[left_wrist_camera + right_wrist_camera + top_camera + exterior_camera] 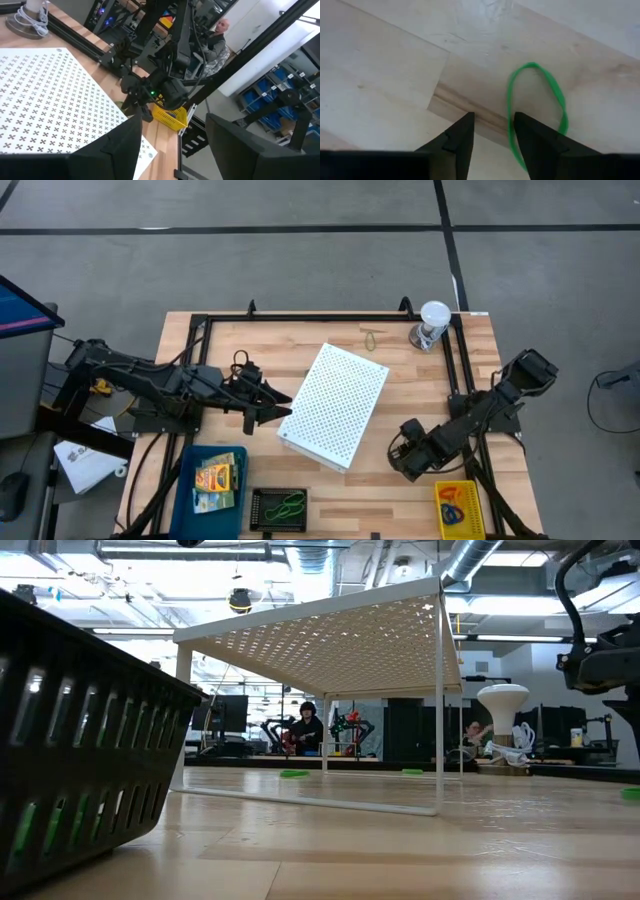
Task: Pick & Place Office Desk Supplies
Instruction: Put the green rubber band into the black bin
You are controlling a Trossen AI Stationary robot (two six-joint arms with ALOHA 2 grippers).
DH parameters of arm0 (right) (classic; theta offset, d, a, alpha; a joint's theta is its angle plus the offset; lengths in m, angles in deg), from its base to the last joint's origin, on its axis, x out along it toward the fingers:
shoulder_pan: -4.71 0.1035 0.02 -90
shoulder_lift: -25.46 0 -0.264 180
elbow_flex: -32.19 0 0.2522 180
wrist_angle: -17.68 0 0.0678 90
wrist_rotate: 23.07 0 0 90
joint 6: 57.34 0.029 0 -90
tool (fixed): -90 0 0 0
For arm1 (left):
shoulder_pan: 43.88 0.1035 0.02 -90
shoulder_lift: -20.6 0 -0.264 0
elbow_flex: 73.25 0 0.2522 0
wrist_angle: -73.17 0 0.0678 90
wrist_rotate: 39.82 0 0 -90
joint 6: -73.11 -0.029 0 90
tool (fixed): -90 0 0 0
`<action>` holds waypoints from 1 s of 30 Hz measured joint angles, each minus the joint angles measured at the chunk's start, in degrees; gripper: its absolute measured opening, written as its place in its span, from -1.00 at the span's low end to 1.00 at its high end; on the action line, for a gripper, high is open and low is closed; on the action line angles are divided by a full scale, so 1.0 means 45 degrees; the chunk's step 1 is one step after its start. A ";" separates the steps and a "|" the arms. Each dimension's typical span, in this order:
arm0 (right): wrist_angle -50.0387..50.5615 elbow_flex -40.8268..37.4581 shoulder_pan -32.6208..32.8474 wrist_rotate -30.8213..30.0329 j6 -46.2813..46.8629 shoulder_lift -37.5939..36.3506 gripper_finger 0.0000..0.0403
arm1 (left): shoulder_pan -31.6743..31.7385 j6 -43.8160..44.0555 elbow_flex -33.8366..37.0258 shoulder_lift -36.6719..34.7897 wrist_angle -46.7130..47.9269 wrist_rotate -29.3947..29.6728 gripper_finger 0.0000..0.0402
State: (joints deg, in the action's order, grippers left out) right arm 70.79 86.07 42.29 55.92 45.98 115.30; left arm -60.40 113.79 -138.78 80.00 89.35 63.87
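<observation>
With its fingers spread a little just over the desk [380, 75], the right hand [492, 131] should shift sideways to straddle the green rubber band [538, 107] before pinching.

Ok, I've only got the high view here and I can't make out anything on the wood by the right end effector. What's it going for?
Observer: A green rubber band lies flat on the table, just ahead of the right end effector.
Operator: Is it between the fingers?
Observer: Not yet. Bare table shows in the gap. The loop sits off to one side, and its near part is hidden behind one finger.
Operator: And the left end effector, holding anything?
Observer: No. The left end effector is open and empty, and it looks across the white perforated shelf.
</observation>
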 joint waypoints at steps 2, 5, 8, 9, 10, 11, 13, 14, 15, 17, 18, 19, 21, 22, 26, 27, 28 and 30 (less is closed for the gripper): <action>0.0210 0.0005 0.0015 -0.0008 0.0018 0.0015 -0.35 | 0.0000 0.0079 0.0005 0.0000 -0.0006 0.0002 0.06; 0.0463 0.0010 0.0015 0.0040 0.0022 0.0035 -0.52 | 0.0000 0.0084 0.0005 0.0000 -0.0022 0.0000 0.06; 0.0640 -0.0005 0.0053 0.0045 -0.0017 0.0035 -0.79 | -0.0005 0.0084 0.0005 0.0000 -0.0097 -0.0009 0.06; 0.0695 -0.0014 0.0078 -0.0037 -0.0017 0.0035 -0.89 | -0.0005 0.0084 0.0005 0.0000 -0.0097 -0.0036 0.06; 0.0726 -0.0023 0.0087 -0.0137 0.0031 0.0038 -0.94 | -0.0005 0.0082 0.0005 0.0000 -0.0092 -0.0068 0.06; 0.0725 -0.0029 0.0088 -0.0169 0.0180 0.0031 -0.95 | -0.0011 0.0081 0.0005 0.0000 -0.0095 -0.0129 0.06; 0.0588 -0.0095 0.0143 -0.0160 0.0335 -0.0187 -0.97 | -0.0056 0.0049 0.0005 0.0000 -0.0092 -0.0252 0.06; 0.0508 -0.0007 0.0204 -0.0256 0.0361 -0.0345 -0.98 | -0.0089 0.0020 0.0005 0.0000 -0.0092 -0.0262 0.06; 0.0535 0.0098 0.0278 -0.0451 0.0426 -0.0505 -0.98 | -0.0107 0.0016 0.0005 0.0000 -0.0092 -0.0270 0.06; 0.0712 0.0497 0.0519 -0.1156 0.0779 -0.0977 -0.99 | -0.0192 -0.0022 0.0005 0.0000 -0.0092 -0.0347 0.06; 0.0558 0.0886 0.0684 -0.1765 0.0934 -0.1324 -0.99 | -0.0243 -0.0115 0.0005 0.0000 -0.0092 -0.0374 0.06; 0.0388 0.1223 0.0866 -0.2505 0.1141 -0.1661 -0.99 | -0.0324 -0.0217 0.0005 0.0000 -0.0104 -0.0374 0.06; 0.0302 0.1852 0.1304 -0.4264 0.1240 -0.2258 -0.99 | -0.0501 -0.0254 0.0005 0.0024 -0.0239 -0.0374 0.06; 0.0093 0.2200 0.1480 -0.5108 0.1166 -0.2459 -0.99 | -0.0564 -0.0325 0.0005 0.0097 -0.0334 -0.0374 0.06; -0.1268 0.3582 0.1514 -0.7155 -0.0503 -0.3068 -1.00 | -0.0690 -0.1054 0.0010 0.0467 -0.0754 -0.0349 0.06; -0.1726 0.3865 0.1405 -0.7280 -0.1083 -0.3082 -1.00 | -0.0689 -0.1232 0.0010 0.0590 -0.0975 -0.0339 0.06; -0.2152 0.4113 0.1271 -0.7364 -0.1671 -0.3087 -1.00 | -0.0662 -0.1343 0.0007 0.0757 -0.1325 -0.0335 0.06; -0.3343 0.4693 0.0916 -0.7590 -0.2909 -0.2982 -1.00 | -0.0603 -0.1634 0.0010 0.1158 -0.1942 -0.0330 0.06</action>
State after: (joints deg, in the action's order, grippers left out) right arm 55.75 107.19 46.41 21.76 32.89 101.88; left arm -63.11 106.44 -138.74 85.21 80.61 62.39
